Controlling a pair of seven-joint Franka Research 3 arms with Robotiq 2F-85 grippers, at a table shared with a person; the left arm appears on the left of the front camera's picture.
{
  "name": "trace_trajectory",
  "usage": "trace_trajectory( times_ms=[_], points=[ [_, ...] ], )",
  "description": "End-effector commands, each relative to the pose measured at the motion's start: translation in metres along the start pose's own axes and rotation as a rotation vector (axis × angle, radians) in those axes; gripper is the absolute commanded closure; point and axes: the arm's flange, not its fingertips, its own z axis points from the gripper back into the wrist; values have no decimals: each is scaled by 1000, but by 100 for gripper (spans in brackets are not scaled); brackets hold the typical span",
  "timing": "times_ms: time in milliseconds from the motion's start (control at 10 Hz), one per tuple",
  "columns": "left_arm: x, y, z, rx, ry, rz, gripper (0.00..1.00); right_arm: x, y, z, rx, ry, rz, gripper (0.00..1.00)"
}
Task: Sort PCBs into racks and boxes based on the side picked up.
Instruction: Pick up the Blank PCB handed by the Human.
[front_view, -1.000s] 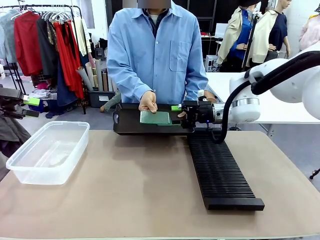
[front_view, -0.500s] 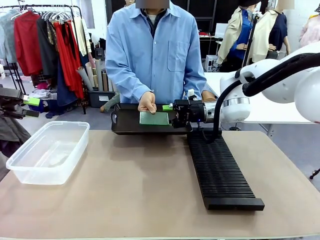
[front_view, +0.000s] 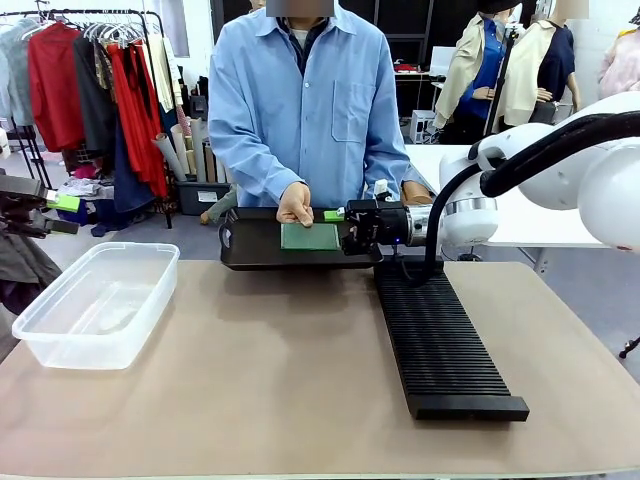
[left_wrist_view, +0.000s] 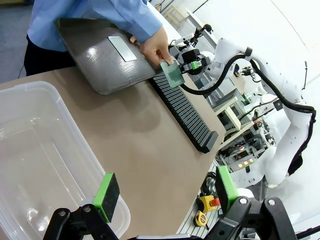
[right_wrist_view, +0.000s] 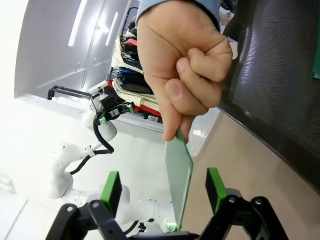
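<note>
Over the black tray (front_view: 240, 250) a person's hand (front_view: 295, 205) holds a green PCB (front_view: 309, 237) by its far edge. My right gripper (front_view: 340, 228) reaches in from the right, and its open jaws straddle the board's right edge. In the right wrist view the PCB (right_wrist_view: 180, 170) stands edge-on between the green pads (right_wrist_view: 111, 192) with a gap on both sides, pinched from above by the hand (right_wrist_view: 185, 65). At the far left my left gripper (left_wrist_view: 165, 189) hangs open over the clear box (left_wrist_view: 40, 150). The black ribbed rack (front_view: 440, 340) lies on the right.
Another pale PCB (left_wrist_view: 122, 48) lies flat in the tray (left_wrist_view: 95, 60). The clear box (front_view: 95, 300) sits at the table's left and holds nothing. Bare tan table spans the middle and front. The person stands at the far edge behind the tray.
My right gripper has moved left along the tray until its jaws straddle the held PCB's edge. The person's hand still holds the board. The left arm has not moved.
</note>
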Motion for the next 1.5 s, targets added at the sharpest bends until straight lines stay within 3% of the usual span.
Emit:
trace_trajectory(
  times_ms=[0,300,700,1000,1300,1400],
  points=[
    [0,-1,1,-4,-5,-1,0,14,2,-6,31,-9,-32,22],
    [0,-1,1,-4,-5,-1,0,16,0,-5,18,-24,-40,46],
    [0,-1,1,-4,-5,-1,0,16,-2,-5,32,-21,-76,100],
    [0,-1,1,-4,-5,-1,0,17,-3,-5,35,-23,-99,100],
    [0,-1,1,-4,-5,-1,0,16,-2,-7,18,35,-98,100],
    [0,-1,1,-4,-5,-1,0,4,-6,-1,12,-9,-80,100]
  ],
)
